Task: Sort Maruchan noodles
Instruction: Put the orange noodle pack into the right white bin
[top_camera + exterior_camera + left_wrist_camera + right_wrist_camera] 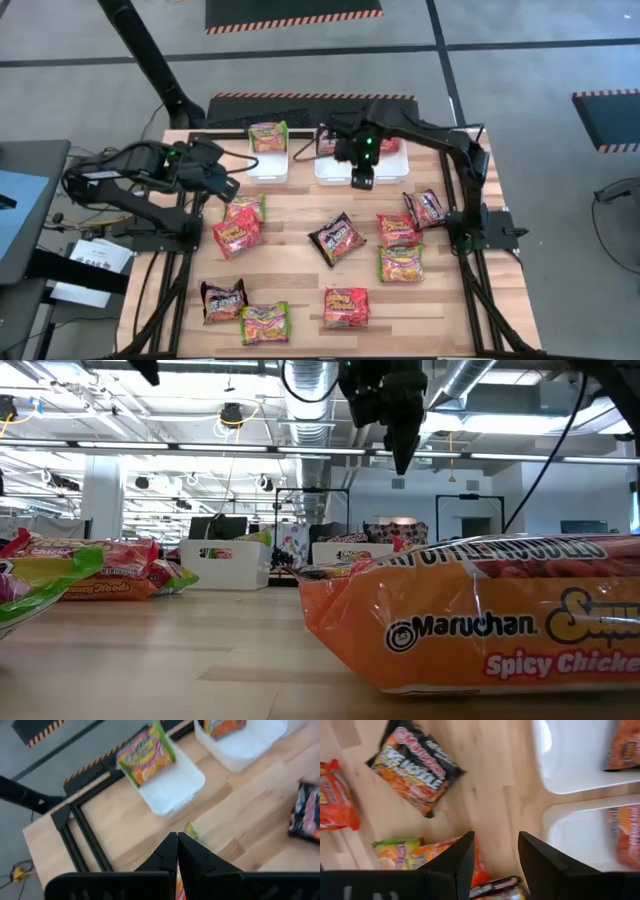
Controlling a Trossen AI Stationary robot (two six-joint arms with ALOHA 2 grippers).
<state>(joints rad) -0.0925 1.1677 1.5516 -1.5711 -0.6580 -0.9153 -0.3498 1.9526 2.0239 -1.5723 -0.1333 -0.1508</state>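
While the right gripper [363,180] hangs above the front edge of the right white tub [395,172], its fingers [458,862] stand parted and hold nothing. One red-orange packet [389,146] lies in that tub; a green-edged packet [268,136] lies in the left white tub [268,165]. The left gripper [229,187] is pressed together, empty, above the table's [300,220] left side. Remaining Maruchan noodles [337,238] lie scattered across the wooden surface.

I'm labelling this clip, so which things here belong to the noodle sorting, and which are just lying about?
Job: Maruchan noodle packets scattered on the table; three white tubs, each holding a packet; right gripper open above one tub; left gripper shut.

Lying about: hazard-striped floor mats, cables.
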